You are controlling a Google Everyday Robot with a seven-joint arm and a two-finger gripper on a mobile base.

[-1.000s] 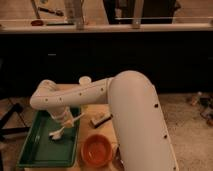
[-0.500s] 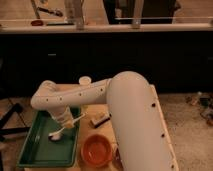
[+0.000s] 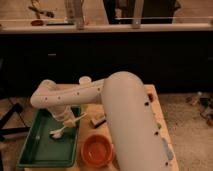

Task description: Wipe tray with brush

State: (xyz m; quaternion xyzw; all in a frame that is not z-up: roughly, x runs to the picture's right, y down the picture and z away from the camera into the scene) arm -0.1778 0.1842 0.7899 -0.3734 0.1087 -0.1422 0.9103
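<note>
My gripper (image 3: 67, 121), smooth matt white plastic, hangs over the large rectangular green plastic tray (image 3: 35, 150). The slim white plastic brush (image 3: 67, 126) looks smooth; the round orange bowl (image 3: 97, 151) is glossy.

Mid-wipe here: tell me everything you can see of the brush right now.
The brush is slim and white, looks plastic, with a long thin handle and a paler head at its lower left end. It lies at a slant over the green tray, head low toward the tray floor, handle rising to the right. The gripper sits over its middle, above the tray's upper right part. Contact between head and tray cannot be confirmed.
</note>
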